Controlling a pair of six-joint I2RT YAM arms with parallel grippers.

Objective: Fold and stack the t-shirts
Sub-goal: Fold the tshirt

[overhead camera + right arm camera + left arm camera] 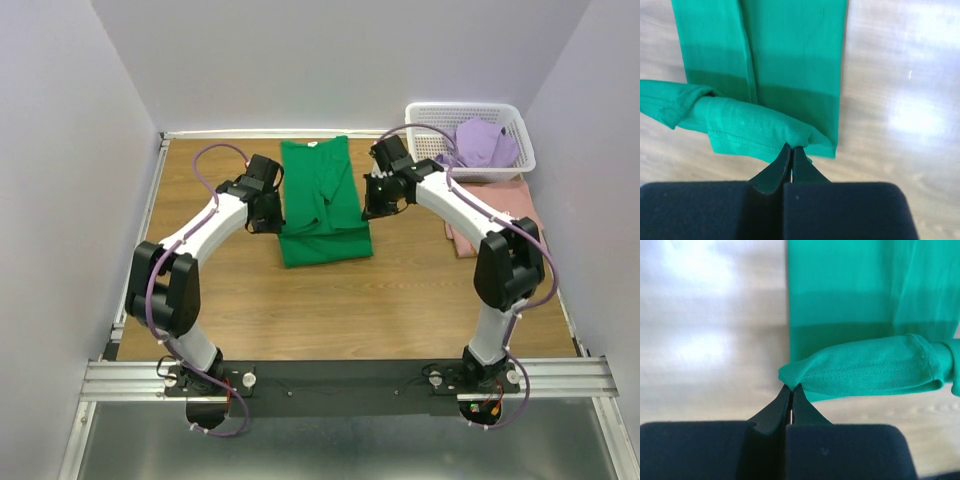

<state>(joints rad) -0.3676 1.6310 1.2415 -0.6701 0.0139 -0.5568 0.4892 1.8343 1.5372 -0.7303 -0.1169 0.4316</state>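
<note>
Both arms arch inward over the tabletop (330,310). The green shirt (318,205) lies toward twelve o'clock. The left fingers (791,390), pressed together, pinch its nine o'clock edge. The right fingers (791,150) likewise pinch its three o'clock edge.

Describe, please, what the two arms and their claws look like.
Both the left arm and right arm have white rounded links with black joint housings. A purple cable loops along each. The left claw and right claw are black, each with two thin tapering fingers on a broad black body. No markings are legible.
</note>
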